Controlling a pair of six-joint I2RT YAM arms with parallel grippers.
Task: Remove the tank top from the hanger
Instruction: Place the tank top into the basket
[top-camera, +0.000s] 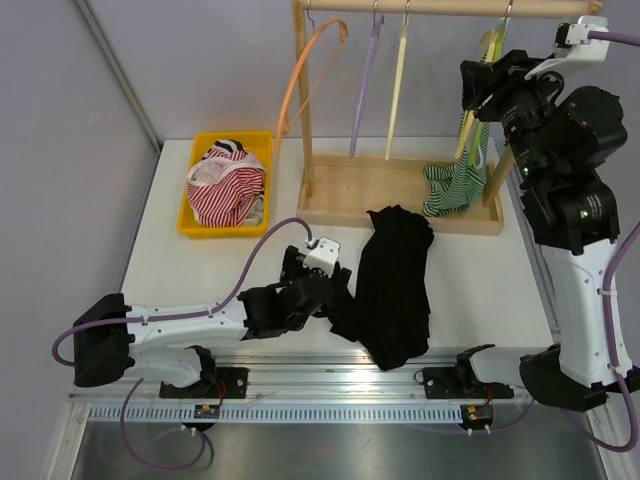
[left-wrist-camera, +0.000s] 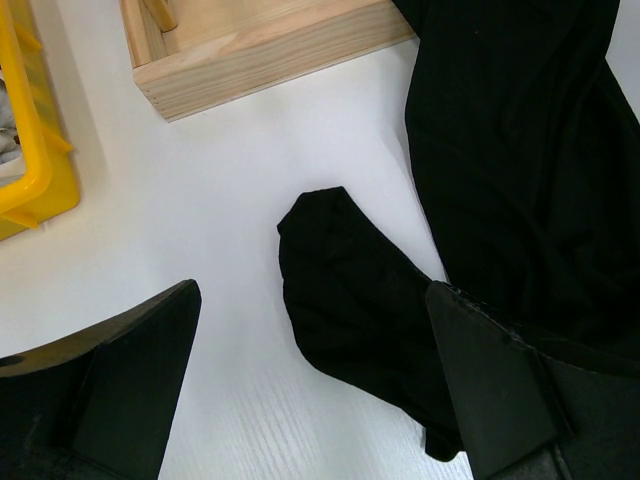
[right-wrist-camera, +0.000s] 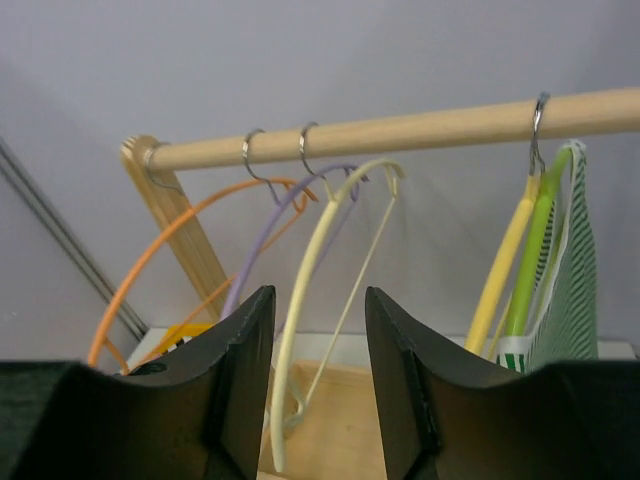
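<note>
The left gripper (top-camera: 338, 292) (left-wrist-camera: 315, 390) lies low over the table (top-camera: 480, 270) near the centre of the overhead view. Its fingers are spread wide and pinch nothing. A loose fold of the black garment (top-camera: 395, 285) (left-wrist-camera: 520, 150) lies on the tabletop between them and reaches the finger on the right of the wrist view. The rest of that garment sprawls at the gripper's 3 o'clock, its far end lapping onto the front edge of the rack's wooden base (top-camera: 340, 185) (left-wrist-camera: 260, 50).

At the table's 10 o'clock sits a yellow bin (top-camera: 193, 228) (left-wrist-camera: 40, 190) holding red-and-white striped clothing (top-camera: 225, 185).

The green-and-white striped tank top (top-camera: 452, 188) (right-wrist-camera: 572, 290) hangs at the rack's right end, around 2 o'clock. Its lower part is bunched on the base. Its top is up at a yellow hanger (right-wrist-camera: 503, 275) and a green hanger (right-wrist-camera: 535, 240), which sit side by side; which one carries it I cannot tell.

The right gripper (top-camera: 472, 85) (right-wrist-camera: 318, 385) is raised just beside them, its fingers partly apart with nothing between.

Farther along the rod (top-camera: 450, 8) (right-wrist-camera: 400, 128), toward 9 o'clock, hang a cream hanger (top-camera: 397, 90) (right-wrist-camera: 300, 300), a purple hanger (top-camera: 365, 85) and an orange hanger (top-camera: 300, 75).
</note>
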